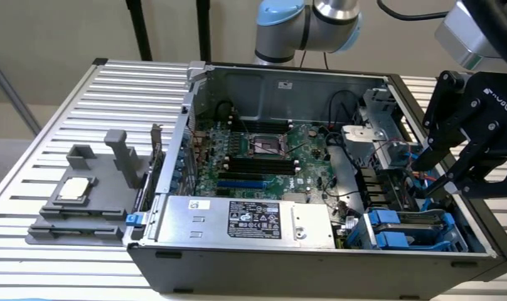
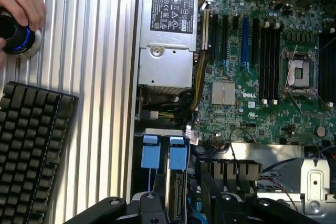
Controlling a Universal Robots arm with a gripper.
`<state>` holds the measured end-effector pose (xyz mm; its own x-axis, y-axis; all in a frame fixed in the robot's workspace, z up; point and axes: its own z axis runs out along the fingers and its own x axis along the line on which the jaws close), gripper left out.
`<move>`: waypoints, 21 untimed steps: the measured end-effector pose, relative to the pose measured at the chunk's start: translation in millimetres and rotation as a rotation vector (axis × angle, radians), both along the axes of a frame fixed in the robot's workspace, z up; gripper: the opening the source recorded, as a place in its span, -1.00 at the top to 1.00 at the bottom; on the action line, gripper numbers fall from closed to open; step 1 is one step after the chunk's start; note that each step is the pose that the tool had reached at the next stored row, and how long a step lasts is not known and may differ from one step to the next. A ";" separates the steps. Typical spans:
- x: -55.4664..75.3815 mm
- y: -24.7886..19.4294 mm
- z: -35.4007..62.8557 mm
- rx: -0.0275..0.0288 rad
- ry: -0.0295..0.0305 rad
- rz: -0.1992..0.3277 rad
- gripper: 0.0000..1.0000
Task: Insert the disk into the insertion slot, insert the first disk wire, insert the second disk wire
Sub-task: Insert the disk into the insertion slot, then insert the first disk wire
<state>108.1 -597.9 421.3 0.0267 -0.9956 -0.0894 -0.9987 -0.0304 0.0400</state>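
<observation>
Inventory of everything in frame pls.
computer case: 1, dark grey, open, on table
table: 1, silver slats
motherboard: 1, green, in case
power supply: 1, silver, black-and-white label, in case
insertion slot: 1, grey with blue fittings, case corner, exterior view's right
fixture: 1, grey, table, exterior view's left
keyboard: 1, black, table beside case
knob: 1, black-blue, on table
hand: 1, on knob
arm: 1, grey and light blue, behind case
tool: 1, black, near insertion slot

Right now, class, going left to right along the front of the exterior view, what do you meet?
Grey fixture holding a chip, silver box with black-and-white label, insertion slot with blue fittings.
</observation>
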 end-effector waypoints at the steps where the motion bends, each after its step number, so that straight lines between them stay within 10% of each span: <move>1: 0.0 0.0 0.0 0.0001 0.0000 0.000 0.19; 12: 0.6 0.0 0.0 0.0003 0.0001 0.000 0.19; 21: 40.1 0.1 -11.9 0.0012 0.0071 0.000 0.19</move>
<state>148.1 -597.8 409.4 0.0261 -0.9955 -0.0907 -0.9984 -0.0305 0.0470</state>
